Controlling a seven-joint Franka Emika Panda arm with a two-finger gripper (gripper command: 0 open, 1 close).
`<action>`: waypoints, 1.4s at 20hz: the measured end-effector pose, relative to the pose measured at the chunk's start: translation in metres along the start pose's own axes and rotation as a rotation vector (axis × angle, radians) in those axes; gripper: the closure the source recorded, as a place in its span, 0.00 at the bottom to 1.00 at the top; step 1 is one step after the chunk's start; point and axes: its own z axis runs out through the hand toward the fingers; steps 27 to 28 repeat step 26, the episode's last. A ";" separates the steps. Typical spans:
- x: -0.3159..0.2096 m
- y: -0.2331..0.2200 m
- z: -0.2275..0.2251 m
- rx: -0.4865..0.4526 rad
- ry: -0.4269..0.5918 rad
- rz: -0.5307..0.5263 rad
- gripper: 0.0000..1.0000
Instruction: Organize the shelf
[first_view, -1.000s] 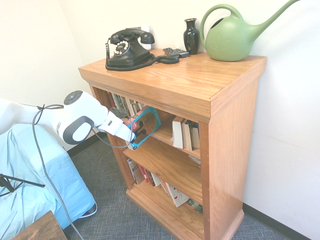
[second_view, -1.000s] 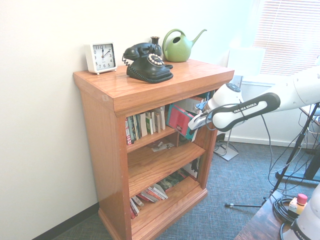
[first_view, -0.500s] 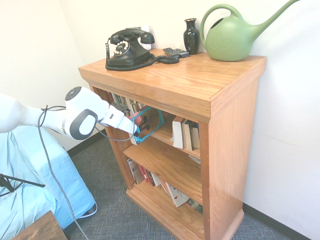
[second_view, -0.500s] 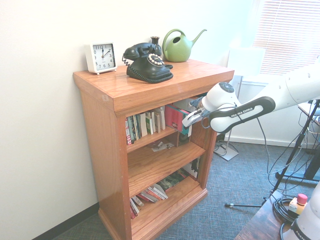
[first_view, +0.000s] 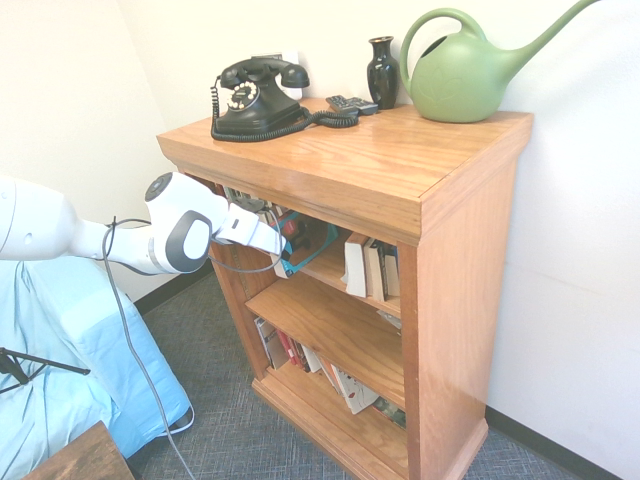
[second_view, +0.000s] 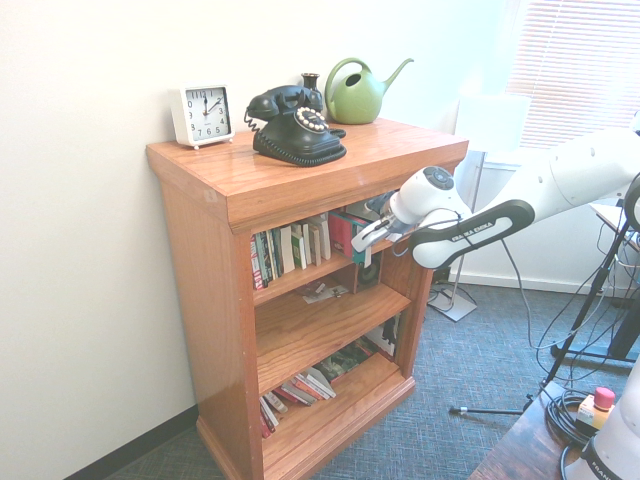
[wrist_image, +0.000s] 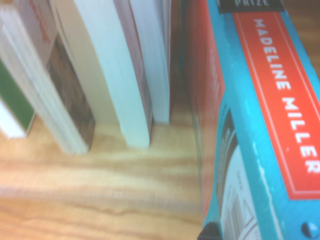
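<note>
Gripper (second_view: 362, 232) clamping a teal book (second_view: 352, 235), standing it on the shelf's (first_view: 380, 170) top tier beside upright books (second_view: 290, 250), phone (first_view: 255, 95) sitting above.

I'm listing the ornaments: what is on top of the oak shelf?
On the oak shelf: white square clock, black rotary telephone, green plastic watering can, dark vase and a small dark remote-like object. The vase is mostly hidden in the second exterior view.

Oak shelf (first_view: 400, 180) and what it carries

On top: black rotary telephone (first_view: 255, 95), green plastic watering can (first_view: 465, 70), white square clock (second_view: 202, 114). The gripper (second_view: 362, 236) holds a teal hardcover book (first_view: 305, 250) in the top tier beside standing paperbacks (second_view: 295, 248).
</note>
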 end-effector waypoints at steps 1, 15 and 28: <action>0.003 -0.002 0.003 -0.002 0.008 -0.004 1.00; 0.001 -0.009 0.011 0.009 0.028 -0.012 0.00; -0.028 -0.002 -0.021 0.021 0.018 -0.022 0.00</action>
